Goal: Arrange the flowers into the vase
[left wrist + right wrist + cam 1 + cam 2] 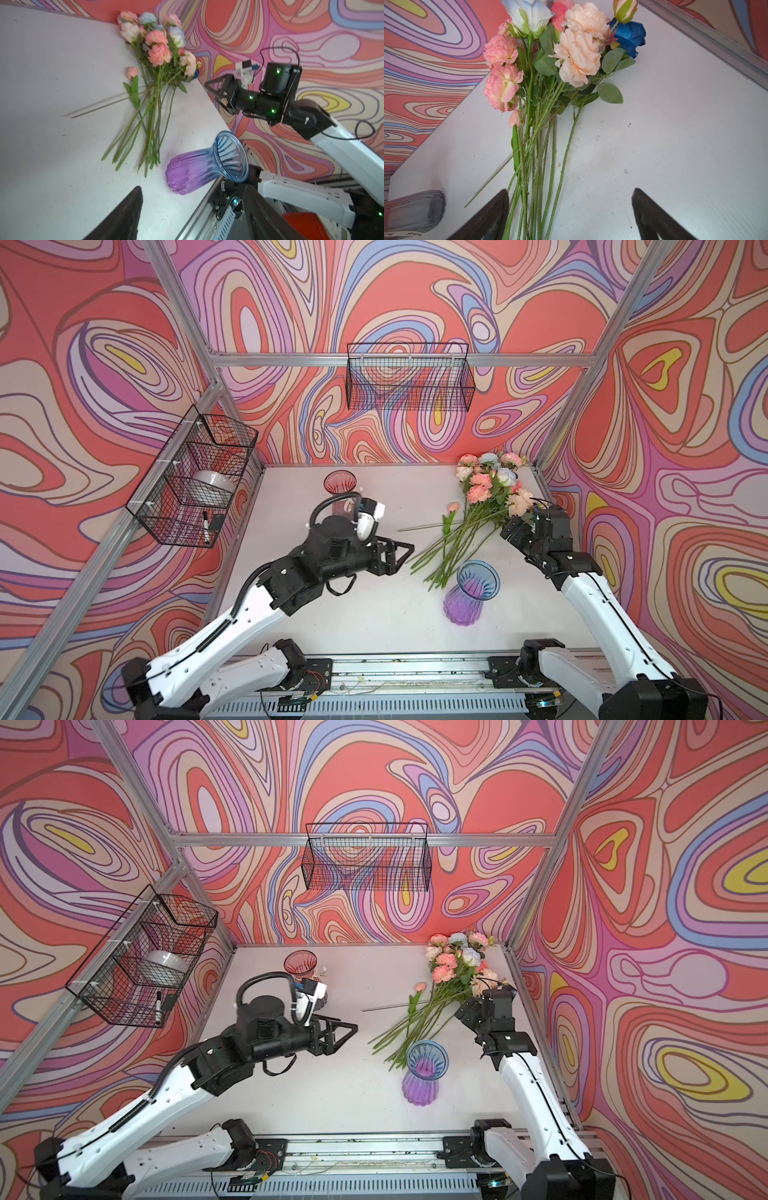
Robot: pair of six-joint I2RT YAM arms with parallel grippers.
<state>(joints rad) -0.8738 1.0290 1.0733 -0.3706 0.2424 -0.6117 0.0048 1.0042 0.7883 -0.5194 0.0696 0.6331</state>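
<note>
Standing upright toward the front edge of the white table, right of its middle, was a ribbed glass vase, purple at the belly and blue at the flared mouth. Over the table's middle hovered the left gripper, its black fingers parted with nothing between them, the tips turned toward the cut stem ends and clear of them.

The long green-stemmed flowers, pink, peach, cream, pale blue and one dark blue, lay in a loose bunch, cut ends just behind the vase and blooms in the far right corner. The right gripper hung well above the table beside the stems near the right edge, fingers spread wide. The stems lay on the table well below the fingers, with none between them. Nothing was clamped.

A single pink bud lay just beside the bunch. By the far edge, left of the middle, a pink-red glass vase stood partly hidden behind the left arm.
</note>
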